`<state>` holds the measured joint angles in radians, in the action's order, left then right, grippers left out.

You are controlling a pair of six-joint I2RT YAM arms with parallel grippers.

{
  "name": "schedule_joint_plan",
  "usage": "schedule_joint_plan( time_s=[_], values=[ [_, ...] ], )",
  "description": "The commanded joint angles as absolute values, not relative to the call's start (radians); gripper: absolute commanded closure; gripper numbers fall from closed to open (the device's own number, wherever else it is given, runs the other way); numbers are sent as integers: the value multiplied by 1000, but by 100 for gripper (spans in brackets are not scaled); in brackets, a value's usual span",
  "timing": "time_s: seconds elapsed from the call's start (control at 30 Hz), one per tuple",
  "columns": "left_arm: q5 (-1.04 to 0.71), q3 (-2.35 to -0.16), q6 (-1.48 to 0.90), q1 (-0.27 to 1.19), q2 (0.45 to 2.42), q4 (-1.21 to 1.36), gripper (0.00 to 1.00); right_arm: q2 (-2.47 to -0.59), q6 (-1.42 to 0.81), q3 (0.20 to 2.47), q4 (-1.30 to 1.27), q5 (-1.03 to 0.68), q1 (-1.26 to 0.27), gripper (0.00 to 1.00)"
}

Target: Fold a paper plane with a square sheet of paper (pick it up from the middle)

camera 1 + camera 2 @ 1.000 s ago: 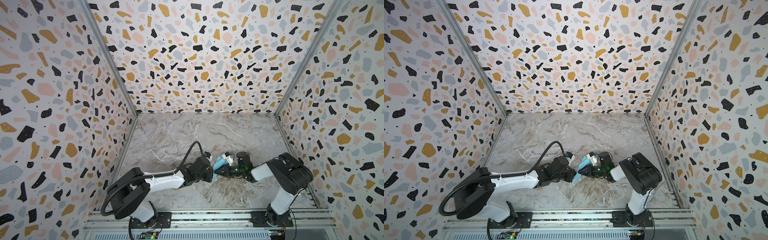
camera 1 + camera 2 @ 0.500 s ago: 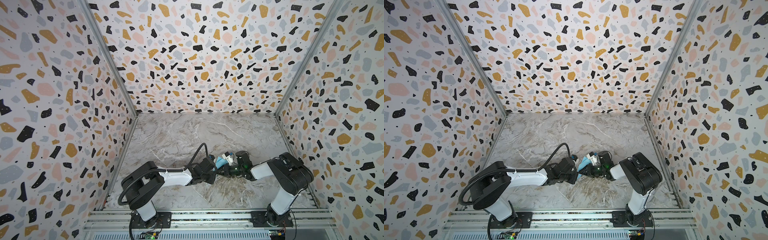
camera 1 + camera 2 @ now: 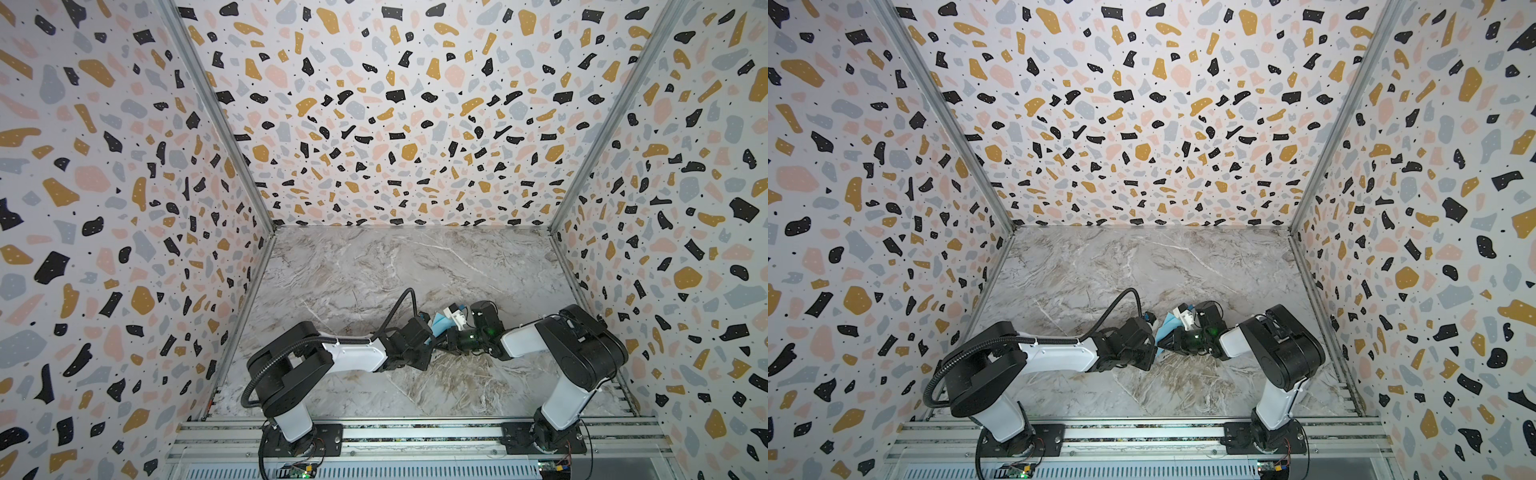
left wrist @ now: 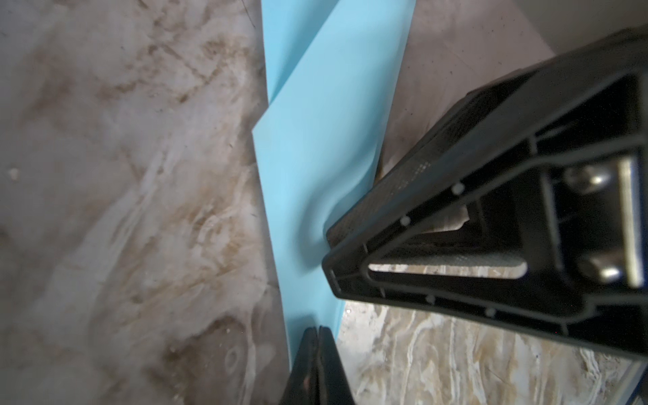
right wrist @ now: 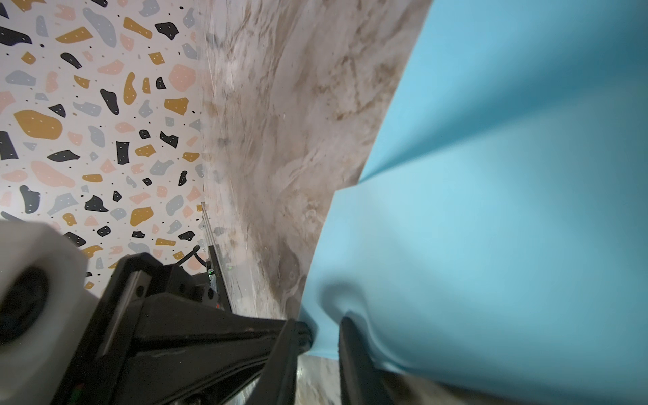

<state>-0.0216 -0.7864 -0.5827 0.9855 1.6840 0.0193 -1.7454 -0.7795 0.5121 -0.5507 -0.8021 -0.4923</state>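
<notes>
Matte paper, matte black plastic

The blue paper (image 4: pixel 326 147) looks thin and matte; the table (image 3: pixel 415 266) looks like smooth marble.

- Counter (image 3: pixel 374 266) far half: bare, open passage.
- Near centre blocked: left claw (image 3: pixel 430 338), right claw (image 3: pixel 442 338) and folded paper (image 3: pixel 440 326) crowd together.
- Terrazzo walls (image 3: pixel 395 124) enclose three sides.

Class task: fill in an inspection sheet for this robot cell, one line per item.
Surface: marbled table, bare apart from the job.
Job's things: light blue paper, partly folded, held between both arms.
Clutter: nothing seen.
Grippers: left gripper shut on the paper's edge; right gripper pinching the paper, dimpling it.
Cables: black cable looping above the left arm.
Surroundings: terrazzo-patterned walls, metal base rail.
</notes>
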Motion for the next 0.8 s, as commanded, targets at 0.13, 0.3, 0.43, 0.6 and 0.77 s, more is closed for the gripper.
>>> schedule_joint_plan(
  time_s=[0.13,0.3,0.43,0.6,0.77],
  values=[
    [26,-798,-527,1030,1675,-129,99,-1778,-753,507,-405,-645,-485,76],
    [61,-806,-494,1052,1675,-182,99,-1786,-757,506,-405,-643,-485,76],
    [66,-813,-486,1064,1672,-203,99,-1790,-760,509,-403,-642,-485,76],
    [75,-821,-483,1075,1674,-236,100,-1790,-761,509,-400,-643,-485,76],
    [75,-819,-483,1083,1666,-262,100,-1792,-761,507,-397,-642,-485,76]
  ],
)
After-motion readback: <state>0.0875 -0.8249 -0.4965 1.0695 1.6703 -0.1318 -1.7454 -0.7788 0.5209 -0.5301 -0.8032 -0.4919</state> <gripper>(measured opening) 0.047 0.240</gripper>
